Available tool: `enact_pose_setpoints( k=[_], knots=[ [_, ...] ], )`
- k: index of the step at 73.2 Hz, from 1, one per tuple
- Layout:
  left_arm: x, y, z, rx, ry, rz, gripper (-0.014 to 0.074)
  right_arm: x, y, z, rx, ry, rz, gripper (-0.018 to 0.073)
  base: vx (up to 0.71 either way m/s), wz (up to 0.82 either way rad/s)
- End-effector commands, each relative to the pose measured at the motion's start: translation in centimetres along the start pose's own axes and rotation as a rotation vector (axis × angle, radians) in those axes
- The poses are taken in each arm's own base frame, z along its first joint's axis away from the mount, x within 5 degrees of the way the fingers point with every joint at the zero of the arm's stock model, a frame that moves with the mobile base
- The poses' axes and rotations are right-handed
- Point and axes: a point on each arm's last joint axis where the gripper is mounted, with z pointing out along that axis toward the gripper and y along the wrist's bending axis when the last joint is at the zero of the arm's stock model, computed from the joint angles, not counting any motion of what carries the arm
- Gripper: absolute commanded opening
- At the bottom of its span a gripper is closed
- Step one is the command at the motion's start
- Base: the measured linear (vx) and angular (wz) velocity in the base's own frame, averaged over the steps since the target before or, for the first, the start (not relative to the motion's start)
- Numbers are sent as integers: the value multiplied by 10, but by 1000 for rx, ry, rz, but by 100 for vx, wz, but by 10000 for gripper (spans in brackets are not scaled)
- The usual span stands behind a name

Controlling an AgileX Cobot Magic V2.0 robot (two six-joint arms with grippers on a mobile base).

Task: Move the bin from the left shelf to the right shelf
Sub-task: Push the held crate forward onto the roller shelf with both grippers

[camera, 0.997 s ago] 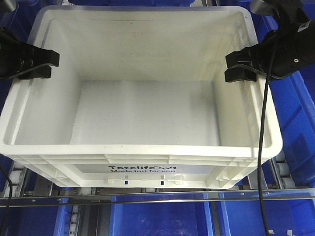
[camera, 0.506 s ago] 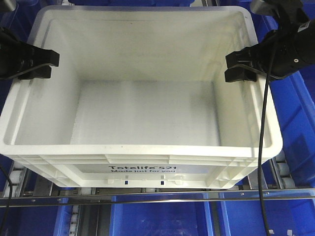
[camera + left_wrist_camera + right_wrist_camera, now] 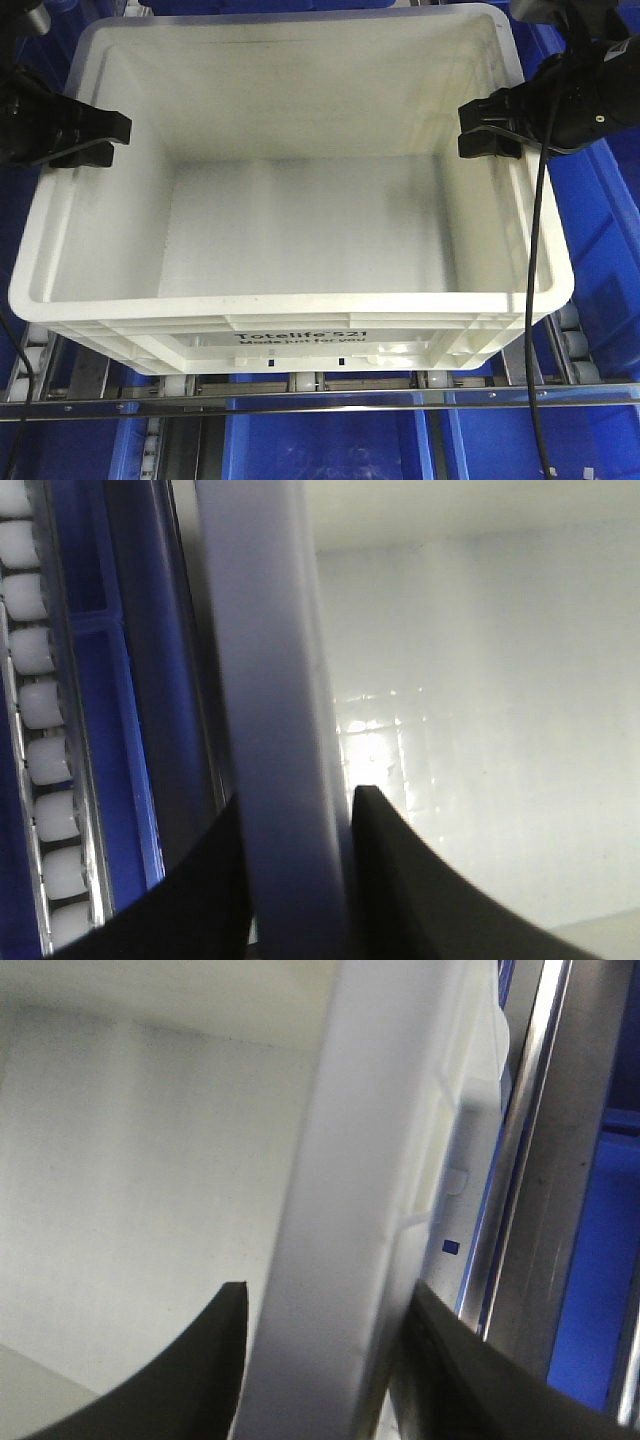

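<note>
The bin (image 3: 300, 305), a large white tote with black print on its front, sits empty on the shelf rollers and fills the front view. My left gripper (image 3: 115, 140) is shut on its left side wall, one black finger inside and one outside. My right gripper (image 3: 468, 130) clamps the right side wall the same way. In the left wrist view the wall's rim (image 3: 270, 680) runs up between the fingers of the left gripper (image 3: 298, 795). The right wrist view shows the rim (image 3: 350, 1160) held in the right gripper (image 3: 328, 1288).
Blue bins (image 3: 600, 250) flank the tote, and more blue bins (image 3: 320, 445) sit on the level below. A metal shelf rail (image 3: 320, 405) crosses the front, with white rollers (image 3: 575, 350) beside it. A black cable (image 3: 535, 300) hangs from the right arm over the tote's front right corner.
The bin has shifted a little to the right and away from the front rail, with both grippers moving with it. Rollers now show under its front edge.
</note>
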Motion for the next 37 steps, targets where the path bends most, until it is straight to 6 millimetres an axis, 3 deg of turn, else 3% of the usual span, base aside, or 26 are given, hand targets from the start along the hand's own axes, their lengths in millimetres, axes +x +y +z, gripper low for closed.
enact_pose_setpoints(
  k=[1, 6, 7, 12, 37],
  knots=[
    [-16, -4, -21, 18, -164, 15, -6, -18, 8, -29, 3, -192, -60, -5, 0, 0],
    [-17, -4, -21, 18, -176, 15, -6, -18, 7, -27, 4, -192, -59, -5, 0, 0],
    [-19, -4, -22, 18, -199, 15, -6, -19, 4, -18, 6, -167, -65, -5, 0, 0],
    [-20, -4, -20, 17, -205, 14, -6, -19, 3, -11, 5, -154, -65, -5, 0, 0],
    [-24, -1, 9, 9, -142, 5, -6, -21, -6, 15, 18, -111, -78, -5, 0, 0]
  ],
)
